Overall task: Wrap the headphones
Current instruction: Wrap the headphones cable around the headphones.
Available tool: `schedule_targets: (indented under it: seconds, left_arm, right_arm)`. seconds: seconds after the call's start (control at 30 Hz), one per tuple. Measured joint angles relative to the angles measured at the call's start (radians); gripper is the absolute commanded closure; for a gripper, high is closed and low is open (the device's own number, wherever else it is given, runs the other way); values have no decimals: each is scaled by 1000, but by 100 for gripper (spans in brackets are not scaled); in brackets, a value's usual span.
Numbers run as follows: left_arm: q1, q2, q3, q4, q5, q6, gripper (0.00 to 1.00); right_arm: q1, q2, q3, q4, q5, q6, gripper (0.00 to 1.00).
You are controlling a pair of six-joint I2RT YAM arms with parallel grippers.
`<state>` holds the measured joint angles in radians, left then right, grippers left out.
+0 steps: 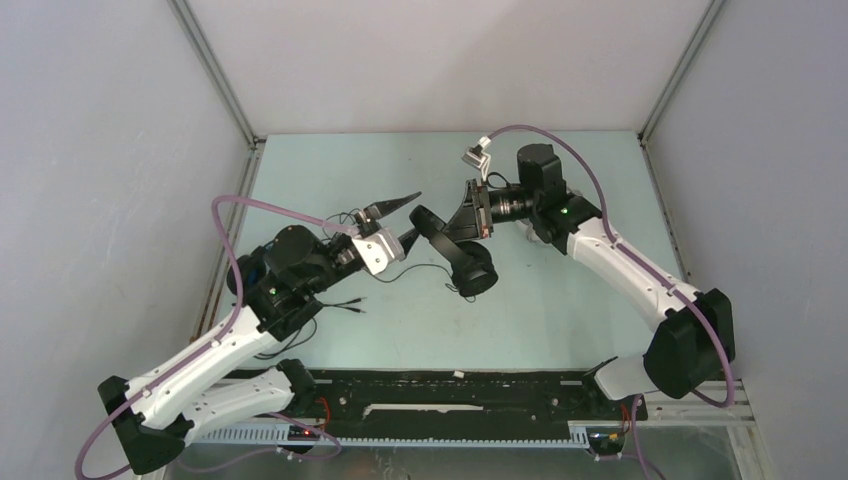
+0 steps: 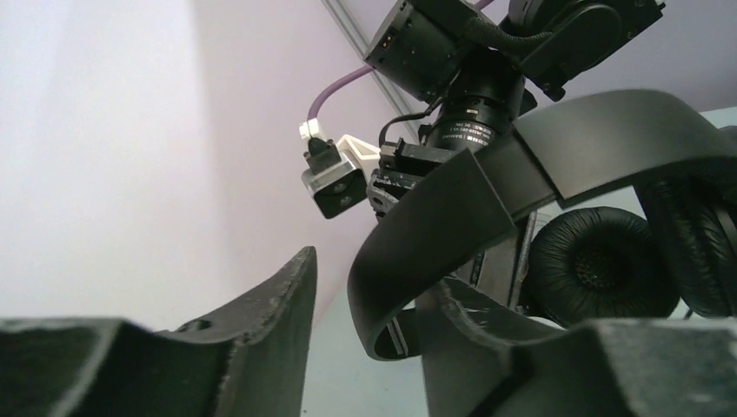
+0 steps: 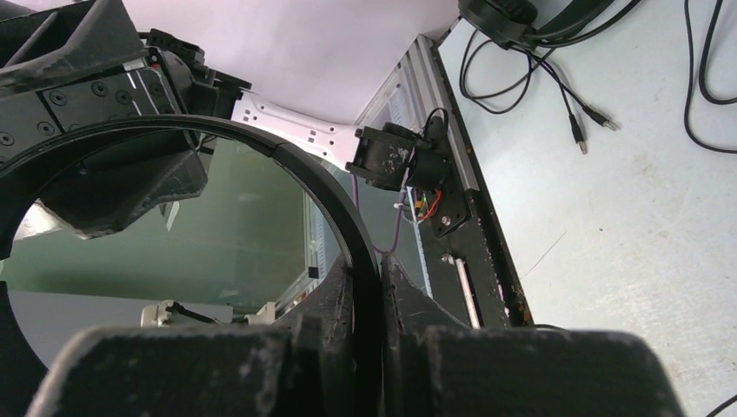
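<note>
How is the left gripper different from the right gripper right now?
The right gripper is shut on the headband of the black headphones; the left gripper is open, its fingers spread either side of that headband. The right gripper comes in from the right, the left gripper from the left. Both are black and meet at the same headphones.

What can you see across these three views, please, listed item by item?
black headphones: 1, black, mid-table, held by the headband
second headset: 1, black, on the table by the left arm, partly hidden
loose cables: several, thin black, on the table near the left arm
table: 1, pale green, under everything
enclosure walls: 3, pale grey, left, back and right
rail: 1, black, along the table's near edge
left end effector: 1, black, open, at the headband
right end effector: 1, black, shut on the headband
</note>
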<state>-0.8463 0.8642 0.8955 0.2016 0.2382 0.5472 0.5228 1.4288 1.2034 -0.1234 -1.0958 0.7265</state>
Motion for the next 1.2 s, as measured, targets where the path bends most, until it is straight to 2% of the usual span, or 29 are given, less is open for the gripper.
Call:
schedule_targets:
  seconds: [0.17,0.43,0.63,0.73,0.8,1.0,1.2]
  left_arm:
    - [0,-1,-15,27,-8,-1,76]
    - [1,-1,-40,88,-74,-7,98]
    - [1,-3,-50,135,-138,-36,100]
    - [-3,5,-30,37,-222,-72,100]
    - [-3,16,-8,-38,-293,-80,100]
    - [-2,34,95,-308,-464,-103,100]
    - [-2,91,241,-581,-585,-170,100]
  right_arm:
    - [1,10,0,4,2,0,100]
    - [4,16,0,19,2,34,97]
    - [6,16,-2,139,10,133,55]
    - [-21,-2,-3,152,42,131,40]
    - [-56,-24,-5,150,68,122,33]
    - [-148,-155,-12,72,206,7,27]
    - [-87,-296,-13,27,367,-145,21]
